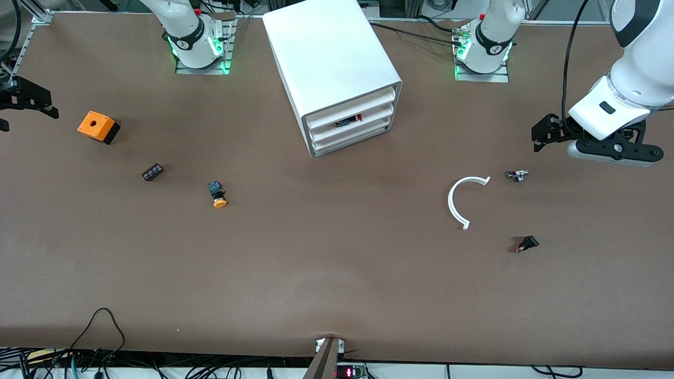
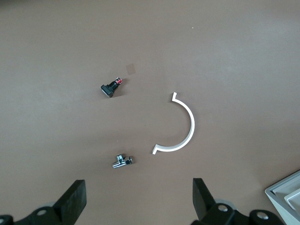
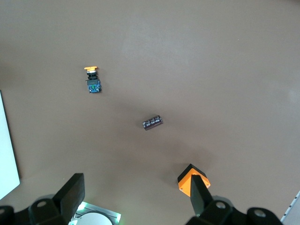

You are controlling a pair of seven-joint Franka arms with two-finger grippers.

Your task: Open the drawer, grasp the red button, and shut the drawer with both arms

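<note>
Both arms wait: the left gripper (image 2: 138, 201) and right gripper (image 3: 136, 199) hang with jaws spread. The button (image 1: 349, 121) lies inside the cabinet's (image 1: 329, 63) middle drawer (image 1: 352, 123).

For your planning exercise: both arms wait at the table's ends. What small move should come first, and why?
Probably bring the open left gripper toward the cabinet's middle drawer: it looks shut, with the red button showing just above its front. The right gripper hangs open, waiting.

Plain brown matte surface (image 1: 337, 273); glossy white boxy plastic cabinet (image 1: 329, 58) (a red glint between its drawers); orange cube (image 1: 96, 126) with black base; orange-capped button (image 1: 217, 193), blue-black body; white curved plastic arc (image 1: 461, 200).
</note>
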